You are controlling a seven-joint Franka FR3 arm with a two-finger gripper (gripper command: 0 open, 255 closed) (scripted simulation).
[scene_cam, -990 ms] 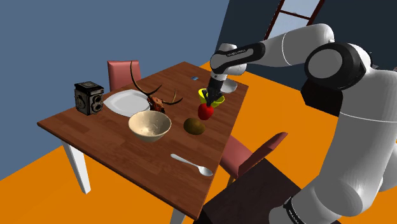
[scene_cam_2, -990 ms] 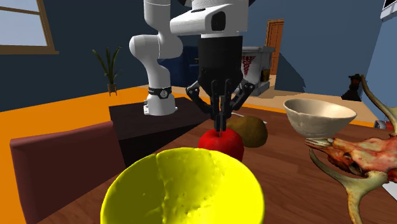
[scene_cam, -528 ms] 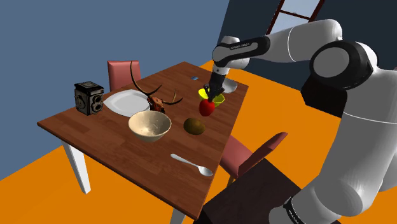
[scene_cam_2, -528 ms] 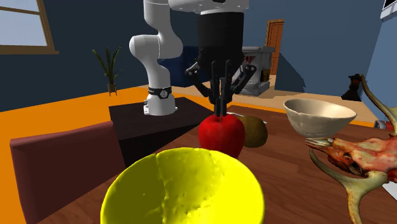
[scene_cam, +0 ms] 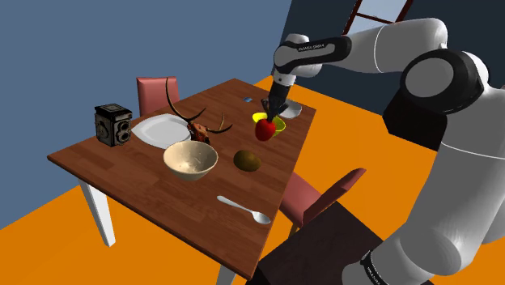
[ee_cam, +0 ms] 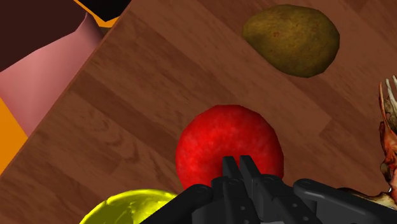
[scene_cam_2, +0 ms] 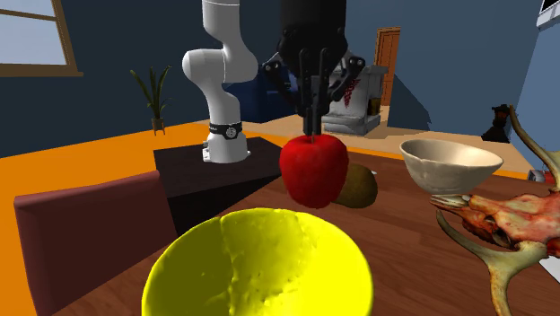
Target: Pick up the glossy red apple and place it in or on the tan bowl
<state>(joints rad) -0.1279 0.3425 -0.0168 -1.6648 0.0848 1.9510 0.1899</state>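
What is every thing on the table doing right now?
red apple, held in the air by its top.
gripper, shut on the red apple.
tan bowl, upright, empty.
yellow bowl, upright on the table.
brown fruit, lying on the table.
spoon, lying flat.

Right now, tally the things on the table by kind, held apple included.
Bowls: 3, tan bowl, yellow bowl, white bowl
Produce: 2, red apple, brown kiwi-like one
White plate: 1
Spoon: 1
Camera: 1
Antlered skull: 1
Unclear small items: 1, blue one
Total: 10
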